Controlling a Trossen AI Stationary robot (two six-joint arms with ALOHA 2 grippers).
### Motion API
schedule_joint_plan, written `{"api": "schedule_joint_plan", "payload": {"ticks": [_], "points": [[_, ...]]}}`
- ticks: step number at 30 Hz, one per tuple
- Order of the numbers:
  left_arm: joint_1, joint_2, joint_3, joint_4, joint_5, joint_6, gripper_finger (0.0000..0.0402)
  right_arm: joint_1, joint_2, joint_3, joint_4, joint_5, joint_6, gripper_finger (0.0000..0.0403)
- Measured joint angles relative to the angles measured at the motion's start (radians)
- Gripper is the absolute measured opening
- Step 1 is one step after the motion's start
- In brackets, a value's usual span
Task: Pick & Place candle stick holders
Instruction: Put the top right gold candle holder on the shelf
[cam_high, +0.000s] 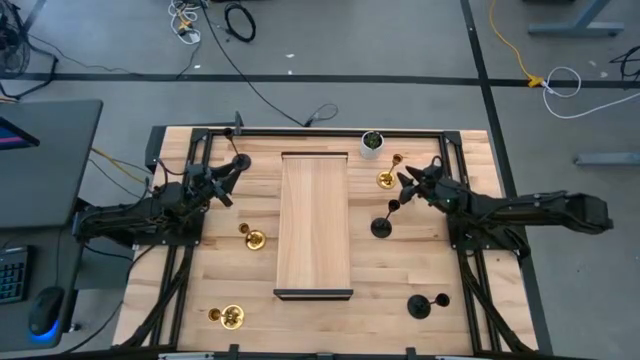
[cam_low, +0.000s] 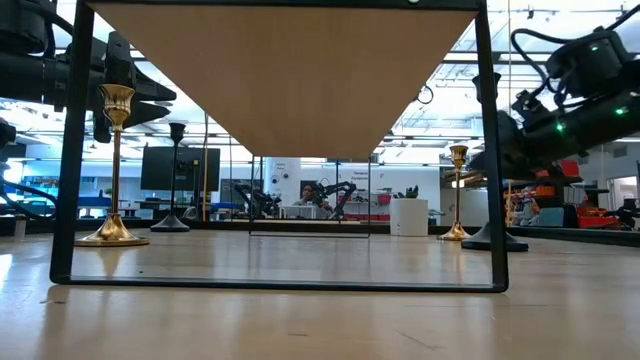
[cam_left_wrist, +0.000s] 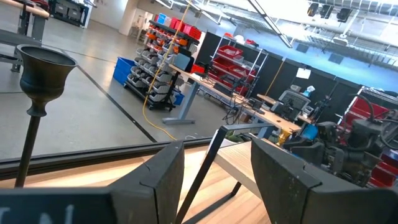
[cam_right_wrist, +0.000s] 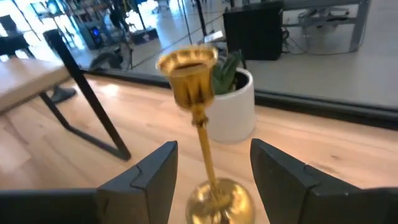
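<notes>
Between the right gripper's (cam_right_wrist: 210, 180) parted, empty fingers rises a gold holder (cam_right_wrist: 198, 112) (ungrasped); all six candle stick holders stand on the desk (cam_high: 470, 170), the raised shelf (cam_high: 314, 222) bare; left gripper (cam_left_wrist: 211, 171) open beside a black holder (cam_left_wrist: 38, 81).

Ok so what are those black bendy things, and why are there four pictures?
They are two robot arms. One picture looks down from above, one peeks across the table top, and two come from little cameras on the arms' wrists.

On the table stand a raised wooden shelf, a white plant pot, and gold and black candle stick holders.

Each arm ends in a two-finger end effector. The right end effector is open with a gold holder standing between its fingers. The left end effector is open beside a black holder. Nothing is held.
</notes>
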Motion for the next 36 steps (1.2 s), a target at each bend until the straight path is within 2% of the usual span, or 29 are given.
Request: {"api": "schedule_joint_plan", "payload": {"ticks": [5, 13, 17, 22, 26, 32, 36], "points": [[0.0, 0.0, 0.0, 0.0, 0.0, 0.001, 0.0188, -0.039, 0.115, 0.0, 0.136, -0.076, -0.013, 0.0201], [0.0, 0.0, 0.0, 0.0, 0.0, 0.0, 0.0188, -0.08, 0.28, 0.082, 0.148, -0.105, -0.059, 0.0201], [0.0, 0.0, 0.0, 0.0, 0.0, 0.001, 0.0188, -0.106, 0.366, 0.142, 0.167, -0.153, -0.115, 0.0201], [0.0, 0.0, 0.0, 0.0, 0.0, 0.0, 0.0188, -0.128, 0.456, 0.18, 0.169, -0.138, -0.126, 0.0196], [0.0, 0.0, 0.0, 0.0, 0.0, 0.0, 0.0188, -0.139, 0.479, 0.185, 0.173, -0.15, -0.099, 0.0155], [0.0, 0.0, 0.0, 0.0, 0.0, 0.001, 0.0188, -0.147, 0.478, 0.186, 0.156, -0.2, -0.077, 0.0023], [0.0, 0.0, 0.0, 0.0, 0.0, 0.001, 0.0188, -0.154, 0.478, 0.187, 0.151, -0.208, -0.065, 0.002]]}}
